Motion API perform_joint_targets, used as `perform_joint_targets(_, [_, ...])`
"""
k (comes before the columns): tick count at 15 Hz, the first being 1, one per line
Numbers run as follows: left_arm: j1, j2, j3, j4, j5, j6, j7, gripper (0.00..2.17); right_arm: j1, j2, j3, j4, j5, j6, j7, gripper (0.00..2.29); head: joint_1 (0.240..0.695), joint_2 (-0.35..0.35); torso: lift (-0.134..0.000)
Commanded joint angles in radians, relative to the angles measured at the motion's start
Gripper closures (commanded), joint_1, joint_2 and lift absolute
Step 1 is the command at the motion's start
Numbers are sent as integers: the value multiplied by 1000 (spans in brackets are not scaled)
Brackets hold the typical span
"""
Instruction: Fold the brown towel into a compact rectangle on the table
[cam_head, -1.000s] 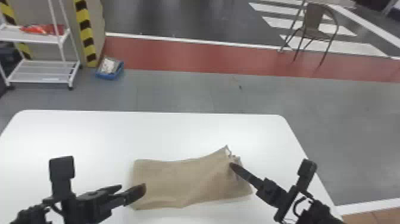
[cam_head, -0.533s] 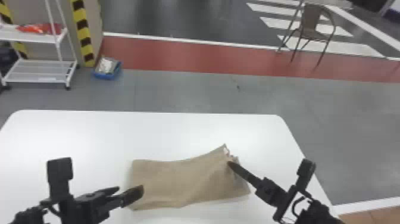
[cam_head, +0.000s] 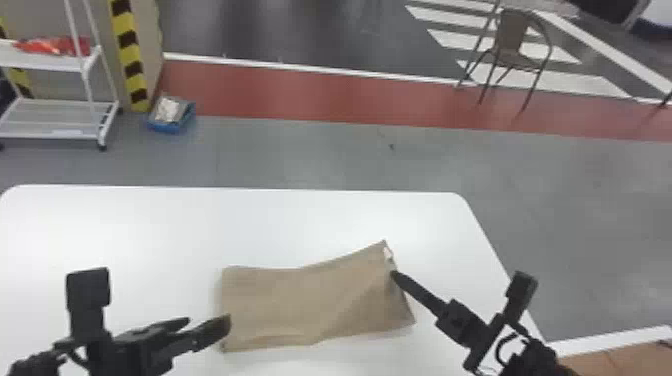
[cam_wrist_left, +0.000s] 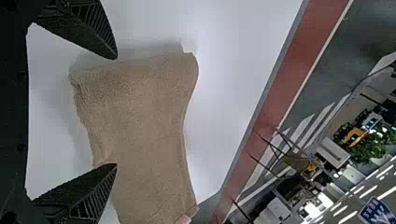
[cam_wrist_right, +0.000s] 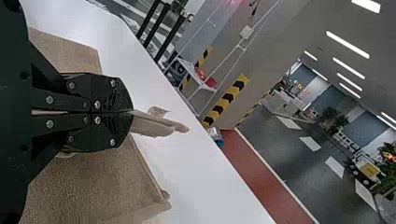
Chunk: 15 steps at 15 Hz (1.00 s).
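- The white, round-cornered table (cam_head: 260, 225) spreads beneath the black two-fingered left gripper (cam_head: 209, 321) and the black two-fingered right gripper (cam_head: 395, 275).
- The white metal rack with open shelves (cam_head: 55, 117) stands on the floor past the table, well ahead of the left gripper and off to its left.
- The brown chair with thin dark legs (cam_head: 515, 45) stands well ahead of the right gripper and to its right.
- The brown cloth towel (cam_head: 310, 300) lies on the table between the two grippers, a flat, uneven oblong with its left end just by the left gripper.
- The right gripper is clenched on the towel's right end; in its wrist view a pinched fold (cam_wrist_right: 156, 125) pokes out past the fingertips.
- The left gripper is released, its fingers spread wide apart.
- The blue container (cam_head: 172, 125) sits on the floor beyond the table, ahead of the left gripper and somewhat left.
- The small white tag (cam_head: 388, 253) is on the towel's far right corner, just beyond the right gripper's tip.
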Motion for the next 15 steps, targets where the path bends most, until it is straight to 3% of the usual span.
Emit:
perform_joint_targets(1, [-2, -2, -2, 3, 0, -2, 0, 63, -50, -36, 2, 97, 39, -11, 17, 1285, 695, -261, 0])
perform_joint_targets(4, [-2, -1, -2, 8, -2, -2, 0, 63, -122, -53, -4, 235, 140, -82, 29, 1285, 695, -280, 0])
perform_joint_targets(7, [-2, -2, -2, 9, -2, -5, 0, 63, -122, -50, 10, 250, 215, -137, 8, 1204, 695, -301, 0])
perform_joint_targets(9, [-2, -2, -2, 8, -2, -2, 0, 63, -105, -39, 15, 235, 233, -155, -17, 545, 695, -306, 0])
perform_joint_targets(10, [-2, -1, -2, 8, -2, -2, -2, 63, -97, -39, 18, 226, 235, -155, -32, 107, 695, -306, 0])
perform_joint_targets(11, [-2, 1, -2, 8, -2, -2, -2, 63, -82, -33, 19, 200, 236, -155, -55, -2, 695, -310, 0])
perform_joint_targets(13, [-2, 1, -2, 5, -2, -2, -2, 66, -25, 1, 18, 91, 253, -195, -107, 2, 695, -318, 0])
perform_joint_targets(15, [-2, 2, 3, 3, 0, -2, -6, 63, 4, 10, 8, 28, 253, -207, -129, 46, 695, -324, 0])
